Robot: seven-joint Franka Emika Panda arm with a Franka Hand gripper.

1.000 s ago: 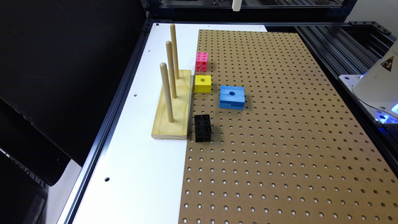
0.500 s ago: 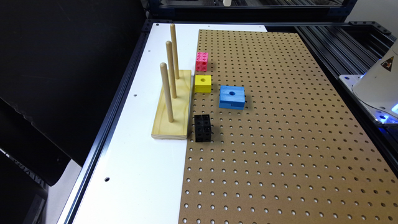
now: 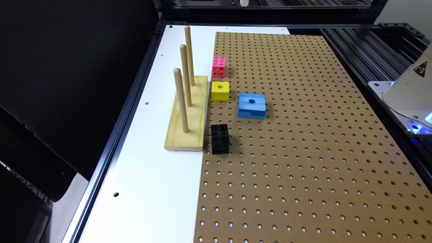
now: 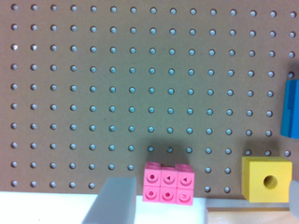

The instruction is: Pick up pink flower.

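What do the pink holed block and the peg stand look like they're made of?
The small pink holed block looks like moulded plastic: saturated colour, slightly glossy, crisp round holes. The pale three-peg stand appears to be unpainted wood, with faint grain and matte dowels.

Exterior view. On my counter's pegboard (image 3: 303,141), the pink flower (image 3: 218,66) sits farthest back, then the yellow block (image 3: 220,90), blue block (image 3: 251,105) and black block (image 3: 220,138), all beside the three-peg wooden stand (image 3: 187,114).
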